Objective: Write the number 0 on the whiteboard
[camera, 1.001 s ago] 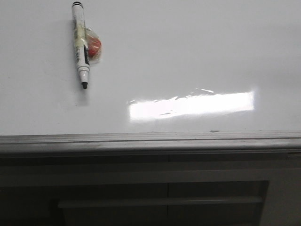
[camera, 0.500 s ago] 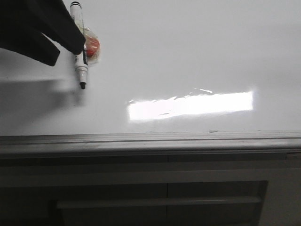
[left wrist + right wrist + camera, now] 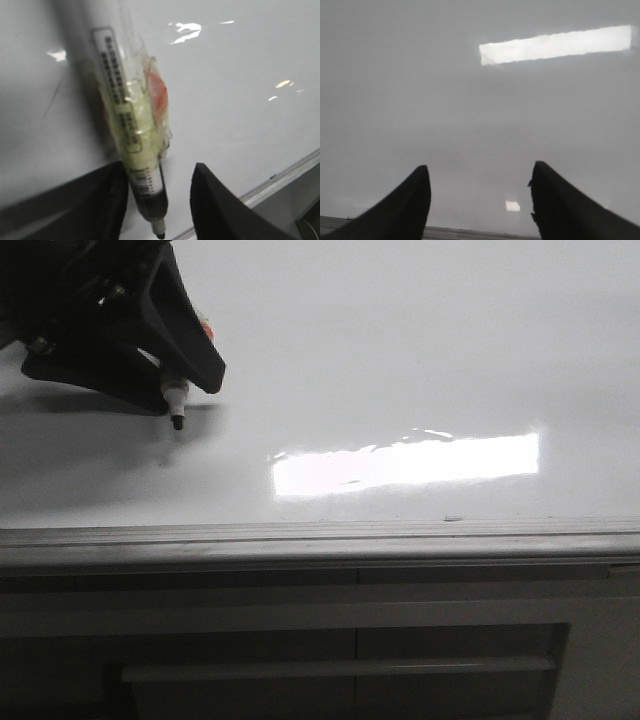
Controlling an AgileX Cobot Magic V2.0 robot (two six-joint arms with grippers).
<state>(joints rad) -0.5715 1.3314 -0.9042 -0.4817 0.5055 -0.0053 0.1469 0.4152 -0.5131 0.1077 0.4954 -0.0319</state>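
Straddling the marker (image 3: 131,131) on the whiteboard (image 3: 420,350), the left end effector (image 3: 157,200) stands open.

marker pen (image 3: 131,145), taped wrap, orange-red bit beside barrel | dark panel (image 3: 340,660) with bar handle (image 3: 340,668)

The marker (image 3: 176,398) lies on the whiteboard (image 3: 420,360) at its far left, tip toward the near rim. The left claw (image 3: 159,200) straddles it. The right claw (image 3: 479,200) hangs over bare board.
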